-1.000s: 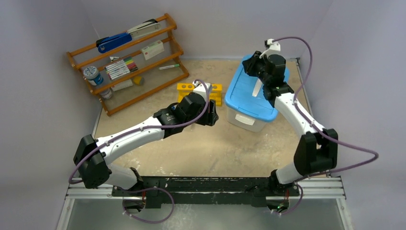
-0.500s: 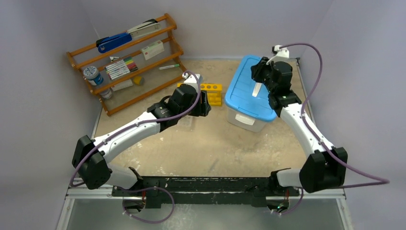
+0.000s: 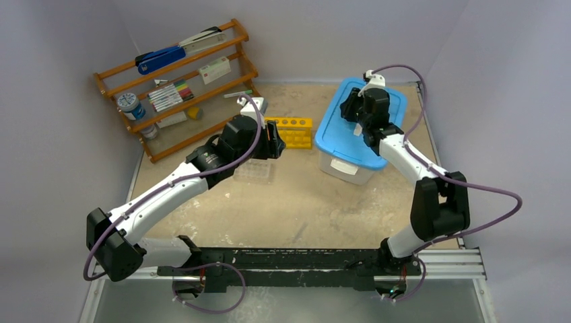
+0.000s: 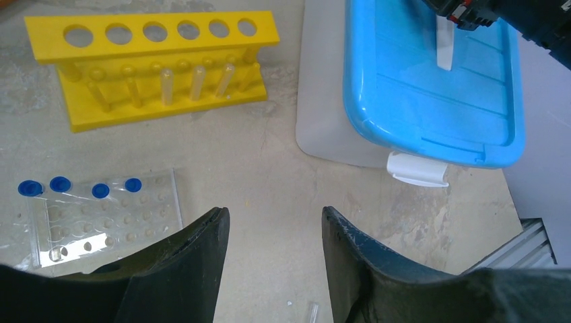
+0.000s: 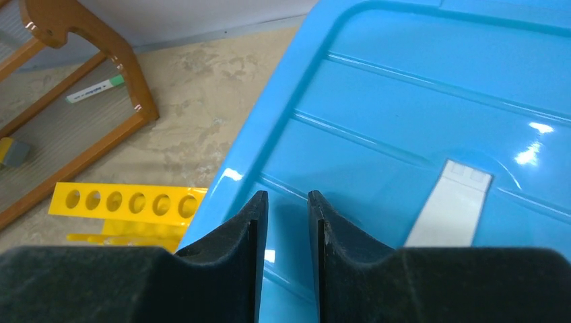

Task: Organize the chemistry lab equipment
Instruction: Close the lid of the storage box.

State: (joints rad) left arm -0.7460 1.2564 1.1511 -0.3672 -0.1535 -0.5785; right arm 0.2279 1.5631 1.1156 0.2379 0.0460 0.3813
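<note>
Observed left gripper [image 4: 274, 215] pulled back, spread, empty — clear tube tray [image 4: 108, 215] now reachable. Noted right gripper [image 5: 286, 198] lowered over blue lid [image 5: 404, 101], barely parted, empty.

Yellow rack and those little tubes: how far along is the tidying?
Partly done: three clear tubes already sit on the yellow rack. In hand: nothing; the left end effector and right end effector are both empty. Left: four blue-capped tubes on the clear tray, not yet racked.

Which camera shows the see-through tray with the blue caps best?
The left wrist view: the clear tray and four blue caps show up close. The top view shows it tiny. The right wrist view misses it.
</note>
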